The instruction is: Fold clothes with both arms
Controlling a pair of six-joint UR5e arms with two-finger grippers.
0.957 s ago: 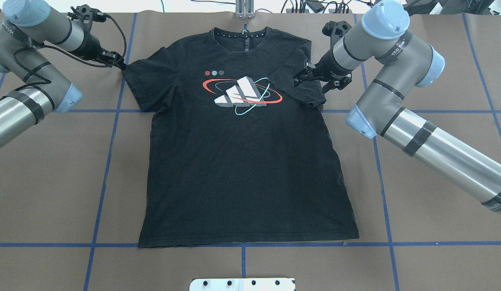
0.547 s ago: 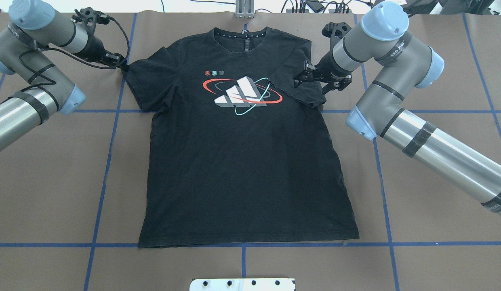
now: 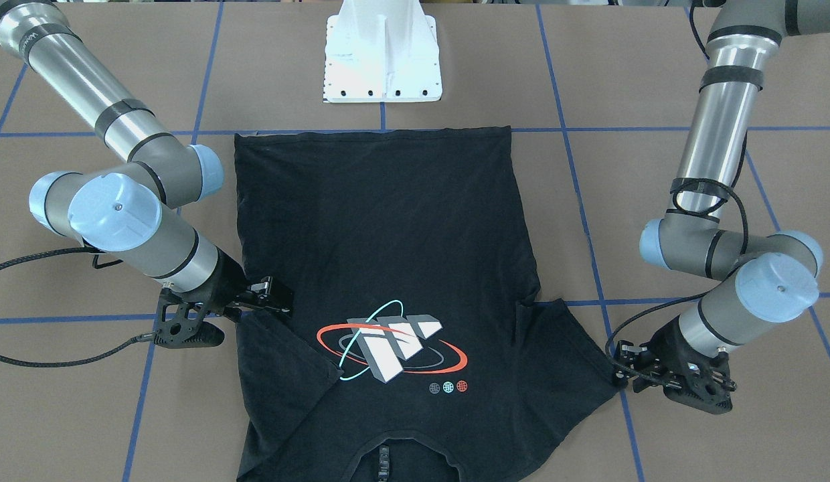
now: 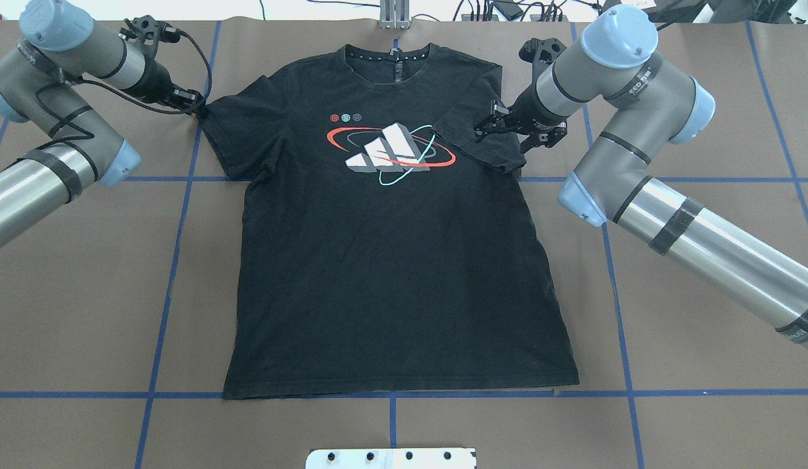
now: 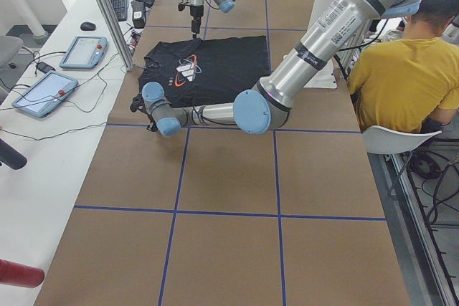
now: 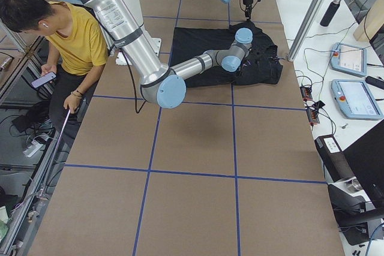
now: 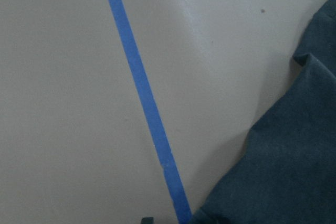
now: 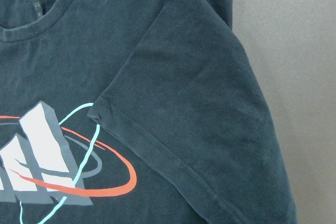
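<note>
With the black T-shirt (image 4: 391, 273) flat and front-up on the table (image 4: 704, 352), the right gripper (image 4: 505, 133) hovers, jaws apart, over the folded sleeve (image 4: 492, 155), apparently released, while the left gripper (image 4: 194, 104), grip unclear, meets the other sleeve (image 4: 225, 133), probably to fold it.

Diagonal blue tape line (image 7: 142, 85) on pale table surface (image 7: 63, 103), dark T-shirt fabric (image 7: 283, 166) at lower right.

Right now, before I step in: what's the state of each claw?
Left claw: at the T-shirt's sleeve tip; whether it is open or closed cannot be told.
Right claw: open, holding nothing, over the folded-in sleeve.
</note>
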